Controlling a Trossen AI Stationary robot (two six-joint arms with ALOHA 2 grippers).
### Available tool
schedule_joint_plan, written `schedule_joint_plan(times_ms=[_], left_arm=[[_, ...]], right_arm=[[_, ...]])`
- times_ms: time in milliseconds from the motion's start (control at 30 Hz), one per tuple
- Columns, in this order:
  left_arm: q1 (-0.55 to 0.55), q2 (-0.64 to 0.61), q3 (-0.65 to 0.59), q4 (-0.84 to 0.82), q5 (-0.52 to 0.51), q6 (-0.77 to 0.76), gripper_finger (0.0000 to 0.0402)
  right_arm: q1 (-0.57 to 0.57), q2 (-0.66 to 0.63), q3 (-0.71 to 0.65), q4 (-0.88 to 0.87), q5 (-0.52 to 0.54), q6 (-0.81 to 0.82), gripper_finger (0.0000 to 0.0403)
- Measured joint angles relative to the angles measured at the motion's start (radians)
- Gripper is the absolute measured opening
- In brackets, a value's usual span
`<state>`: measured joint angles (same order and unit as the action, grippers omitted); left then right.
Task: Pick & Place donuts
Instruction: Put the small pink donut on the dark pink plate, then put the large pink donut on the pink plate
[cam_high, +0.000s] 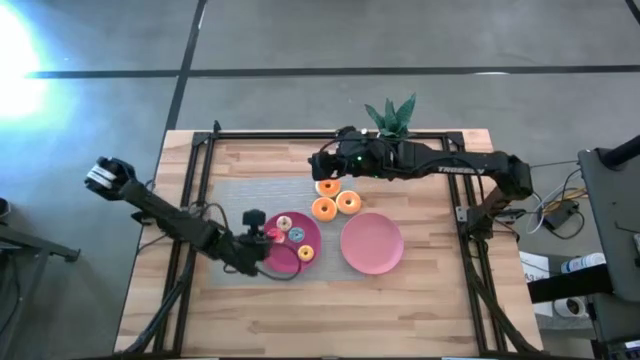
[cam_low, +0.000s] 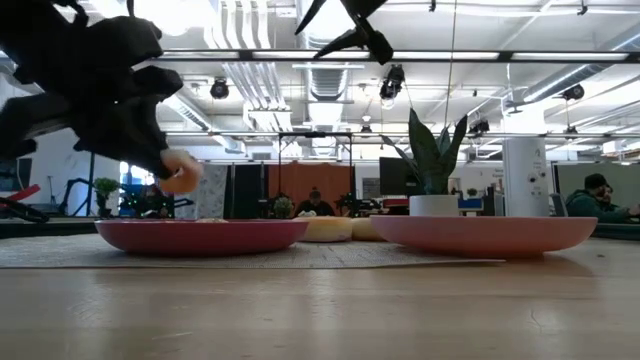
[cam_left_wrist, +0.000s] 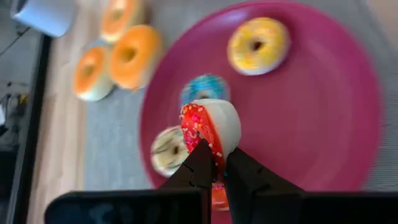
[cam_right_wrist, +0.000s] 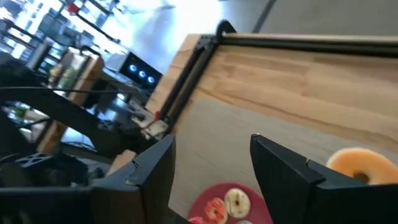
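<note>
The left gripper (cam_left_wrist: 214, 163) is pinching a red-iced donut (cam_left_wrist: 208, 130) on edge between its fingertips, holding it above the magenta plate (cam_high: 312, 232), where a yellow donut (cam_left_wrist: 257, 45), a blue donut (cam_left_wrist: 205, 88) and a whitish donut (cam_left_wrist: 168, 149) are lying. The right gripper (cam_right_wrist: 211, 163) is hanging with its fingers spread and nothing between them, over the far middle of the table above three orange donuts (cam_high: 333, 199) that are sitting on the grey mat (cam_high: 240, 195) just beyond both plates. The pink plate (cam_high: 372, 243), beside the magenta one, is holding nothing. All of this is resting on a wooden table (cam_high: 400, 310) with a black frame, a potted plant (cam_high: 390, 116) standing at its far edge. In the low view an open workshop is stretching behind, with people sitting at desks (cam_low: 598, 200).
</note>
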<state>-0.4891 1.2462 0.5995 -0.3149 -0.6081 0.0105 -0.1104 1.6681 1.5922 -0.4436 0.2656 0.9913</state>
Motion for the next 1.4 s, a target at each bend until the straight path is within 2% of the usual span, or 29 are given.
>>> schedule_joint_plan(times_ms=[167, 500, 633, 800, 1033, 1200, 1400], left_arm=[[-0.04, 0.095, 0.044, 0.015, 0.02, 0.0, 0.0004], [-0.015, 0.212, 0.056, 0.015, 0.06, -0.01, 0.0009], [-0.012, 0.239, 0.055, 0.013, 0.092, -0.061, 0.0033], [-0.012, 0.241, 0.055, 0.017, 0.147, -0.098, 0.0081], [-0.015, 0.172, 0.092, -0.046, 0.153, -0.149, 0.013], [-0.016, 0.078, 0.138, -0.144, 0.229, -0.148, 0.0135], [-0.016, -0.069, 0.192, -0.352, 0.219, -0.302, 0.0135]], right_arm=[[0.011, 0.012, -0.001, -0.007, -0.005, 0.01, 0.0192], [0.03, 0.021, -0.005, -0.011, -0.011, 0.037, 0.0191], [0.032, 0.021, -0.005, -0.011, -0.005, 0.045, 0.0191], [0.032, 0.021, -0.005, -0.013, -0.005, 0.045, 0.0191], [0.035, 0.022, -0.005, -0.079, -0.015, 0.008, 0.0191], [0.035, 0.022, -0.005, -0.216, -0.015, -0.021, 0.0191], [0.036, 0.023, -0.052, -0.427, -0.033, -0.008, 0.0191]])
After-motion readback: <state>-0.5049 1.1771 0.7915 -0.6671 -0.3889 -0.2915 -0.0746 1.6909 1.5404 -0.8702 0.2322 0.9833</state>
